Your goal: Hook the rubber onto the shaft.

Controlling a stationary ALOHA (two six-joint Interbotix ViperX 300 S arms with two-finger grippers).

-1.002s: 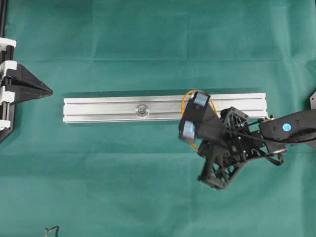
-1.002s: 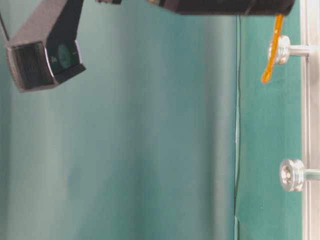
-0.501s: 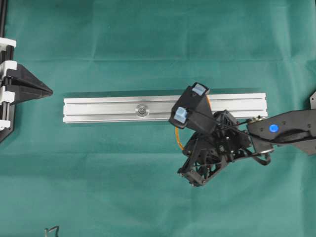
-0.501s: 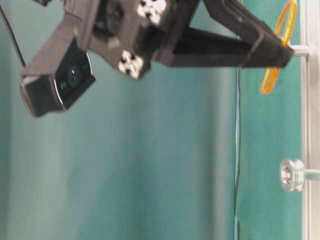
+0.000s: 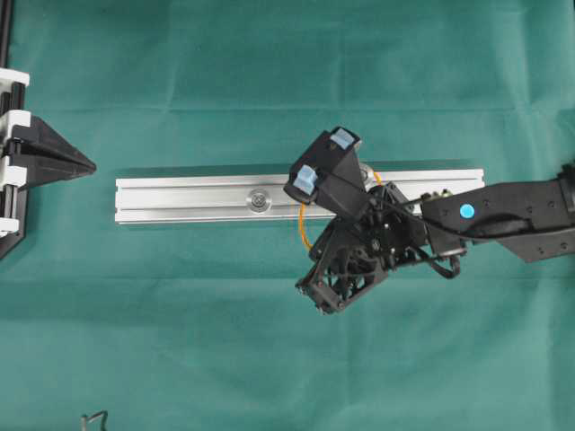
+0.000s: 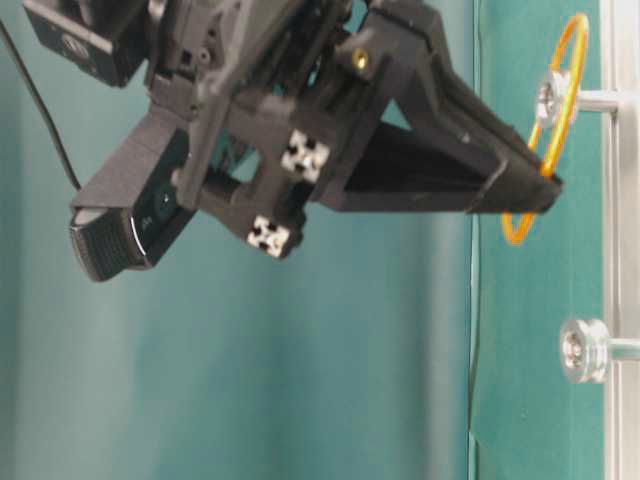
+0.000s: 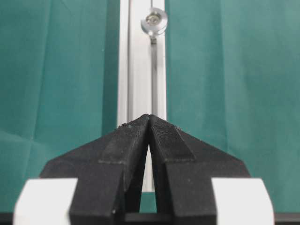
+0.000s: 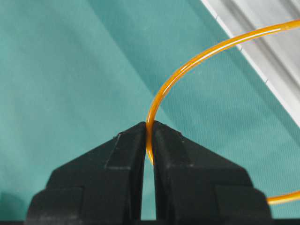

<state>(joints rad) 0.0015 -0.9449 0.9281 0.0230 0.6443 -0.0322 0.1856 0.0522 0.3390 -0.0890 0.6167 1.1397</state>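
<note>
Right gripper (image 8: 149, 133) jaws pinched on the rubber (image 8: 187, 65); left gripper (image 7: 149, 123) jaws closed, empty. Lettering on camera (image 6: 75, 45), seemingly unreadable.

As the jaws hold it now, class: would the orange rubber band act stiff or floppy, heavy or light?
The rubber band keeps an open curve from one pinch, so probably springy, not limp. Its thin cord suggests it is very light. The right gripper holds it pinched at a single spot, so it may swing.

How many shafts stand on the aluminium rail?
2: one shaft inside the rubber band, one free shaft near the rail middle. The arm may hide others.
</note>
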